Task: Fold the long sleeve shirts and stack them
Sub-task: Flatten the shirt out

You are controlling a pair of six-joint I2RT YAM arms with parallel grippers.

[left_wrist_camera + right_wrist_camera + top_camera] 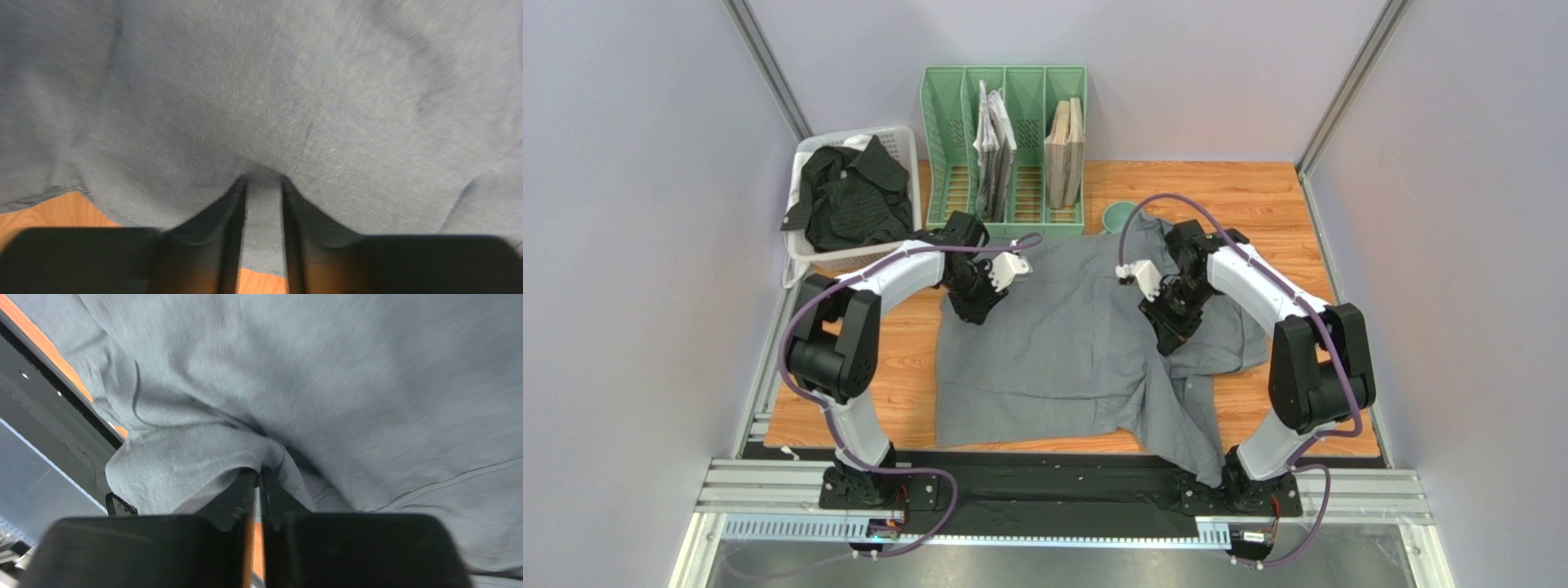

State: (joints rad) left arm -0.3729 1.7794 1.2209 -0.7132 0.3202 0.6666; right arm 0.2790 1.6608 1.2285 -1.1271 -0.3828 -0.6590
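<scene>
A plain mid-grey long sleeve shirt (1075, 343) lies spread on the wooden table, one part hanging over the front edge at the right. My left gripper (970, 304) is at the shirt's left edge, still slightly open and closing over the grey cloth (276, 92). My right gripper (1169, 331) is on the shirt's right side, its jaws (259, 471) nearly together and pinching a bunched fold of grey cloth (368, 386). The black striped shirt (848, 196) lies crumpled in a white basket (803, 251) at the back left.
A green slotted file rack (1004, 147) with papers stands at the back centre. A teal cup (1117, 217) sits just behind the shirt's far edge. Grey walls close in both sides. A black rail (55, 410) runs along the table's front edge.
</scene>
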